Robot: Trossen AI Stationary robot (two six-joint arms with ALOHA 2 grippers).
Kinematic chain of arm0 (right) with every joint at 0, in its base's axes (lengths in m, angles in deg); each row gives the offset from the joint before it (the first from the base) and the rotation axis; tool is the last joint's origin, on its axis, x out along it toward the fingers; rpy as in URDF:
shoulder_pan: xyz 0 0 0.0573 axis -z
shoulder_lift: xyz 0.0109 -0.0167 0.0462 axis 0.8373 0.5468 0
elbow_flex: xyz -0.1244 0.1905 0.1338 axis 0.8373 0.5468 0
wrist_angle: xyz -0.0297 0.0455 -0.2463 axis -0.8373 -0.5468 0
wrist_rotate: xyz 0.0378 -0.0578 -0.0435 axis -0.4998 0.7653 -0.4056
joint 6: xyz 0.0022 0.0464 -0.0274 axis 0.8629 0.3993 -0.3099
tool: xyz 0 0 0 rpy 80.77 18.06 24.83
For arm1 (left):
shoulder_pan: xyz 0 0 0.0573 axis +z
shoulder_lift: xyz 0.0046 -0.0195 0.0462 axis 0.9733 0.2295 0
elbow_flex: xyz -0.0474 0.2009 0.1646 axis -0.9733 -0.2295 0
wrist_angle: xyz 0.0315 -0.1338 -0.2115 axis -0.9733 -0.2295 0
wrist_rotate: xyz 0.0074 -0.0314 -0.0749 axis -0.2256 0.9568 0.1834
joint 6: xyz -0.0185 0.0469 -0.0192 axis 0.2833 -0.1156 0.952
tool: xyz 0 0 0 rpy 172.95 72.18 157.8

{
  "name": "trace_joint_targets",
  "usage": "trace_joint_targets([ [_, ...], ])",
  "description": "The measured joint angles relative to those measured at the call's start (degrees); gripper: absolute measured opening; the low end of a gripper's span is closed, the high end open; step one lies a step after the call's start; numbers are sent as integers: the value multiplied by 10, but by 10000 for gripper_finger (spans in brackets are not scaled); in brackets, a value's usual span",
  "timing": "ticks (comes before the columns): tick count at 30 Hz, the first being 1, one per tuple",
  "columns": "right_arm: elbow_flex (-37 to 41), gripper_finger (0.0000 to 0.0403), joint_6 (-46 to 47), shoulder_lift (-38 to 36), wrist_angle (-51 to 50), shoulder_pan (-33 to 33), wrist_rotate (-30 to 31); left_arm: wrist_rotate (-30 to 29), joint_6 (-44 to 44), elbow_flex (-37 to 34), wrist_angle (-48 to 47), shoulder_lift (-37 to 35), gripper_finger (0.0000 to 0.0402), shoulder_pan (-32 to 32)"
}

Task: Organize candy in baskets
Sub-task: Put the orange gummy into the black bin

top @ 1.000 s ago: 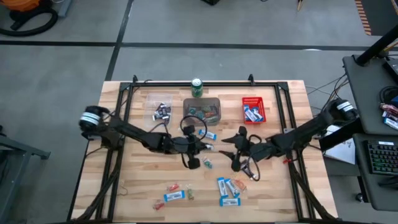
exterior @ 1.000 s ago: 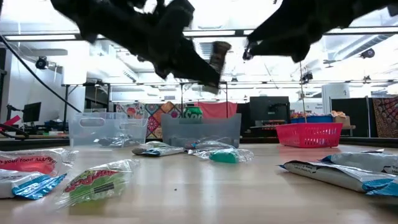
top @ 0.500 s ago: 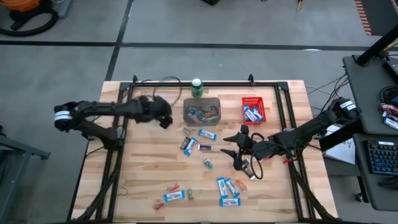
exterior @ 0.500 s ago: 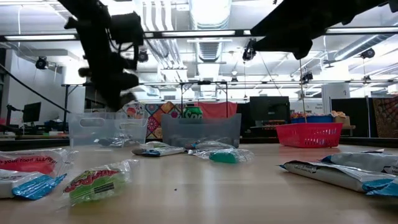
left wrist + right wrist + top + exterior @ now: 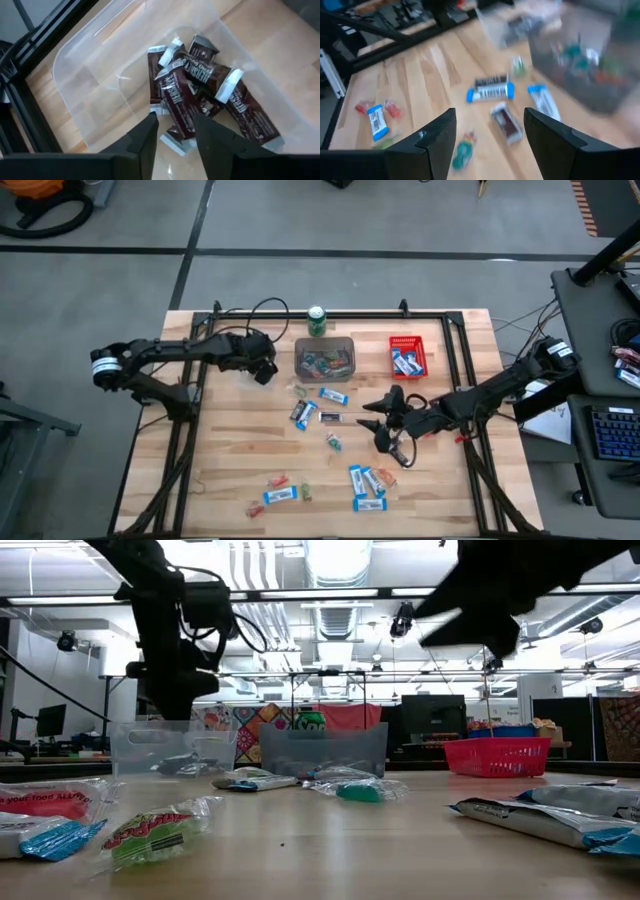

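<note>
Left gripper (image 5: pixel 174 131) over clear plastic bin (image 5: pixel 90 85), fingers apart, empty; brown bars (image 5: pixel 200 95) below. Right gripper (image 5: pixel 490 127) spread wide, nearer the dark mini bar (image 5: pixel 506 121) lying on wooden counter (image 5: pixel 420 75), long axis running away from fingers.

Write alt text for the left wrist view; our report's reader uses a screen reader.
The left pincer, fingers apart and empty, hovers over the clear plastic basket, which holds a heap of dark brown mini bars. The basket sits on the wooden table.

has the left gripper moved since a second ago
Yes. In the high view the left gripper went from mid-table, below the grey translucent basket, back and leftward to over the clear plastic basket.
</note>
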Motion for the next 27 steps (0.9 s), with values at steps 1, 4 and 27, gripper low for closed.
trace_joint_targets([
  [1,0,221,32,0,-17,1,-11,0,0,1,1,-1,121,-4],
  [4,0,221,125,0,-66,3,-61,-1,5,10,6,-3,130,-32],
  [27,0,220,430,0,-351,3,-279,5,-191,30,229,-3,132,-308],
])
